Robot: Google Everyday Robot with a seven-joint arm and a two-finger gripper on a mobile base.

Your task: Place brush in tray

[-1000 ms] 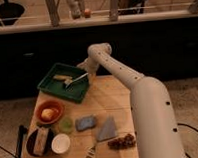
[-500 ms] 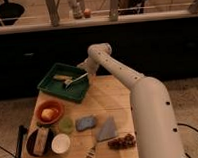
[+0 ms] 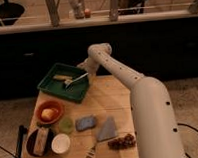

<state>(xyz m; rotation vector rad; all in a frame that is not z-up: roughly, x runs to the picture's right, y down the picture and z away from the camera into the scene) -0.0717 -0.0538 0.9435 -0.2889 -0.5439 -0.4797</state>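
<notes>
**A:** Fig. 1. Where do the brush and the end effector stand?

**B:** The brush [image 3: 76, 79], a slim whitish stick with a small pale bristly head, lies inside the tray [image 3: 52, 87]. Its head points toward 8 o'clock and its handle tip toward 2 o'clock. The gripper [image 3: 85, 70] hangs at the tray's 2 o'clock rim, just beside the handle tip, fingers spread and apparently clasping nothing.

**A:** Materials and shapes?

**B:** The tray is a shallow dark green rectangle with a raised rim, smooth plastic by its look. It sits at the 10 o'clock corner of the pale wooden table [image 3: 106, 100]. A tan-yellow oblong piece [image 3: 61, 77] lies at 11 o'clock from the brush head.

**A:** Hazards from here?

**B:** Whether the handle tip rests on the rim or touches a finger cannot be told. If it does, a withdrawal toward 2 o'clock could drag or flick the light stick over the low rim. A sideways sweep could also nudge the tray itself.
</notes>
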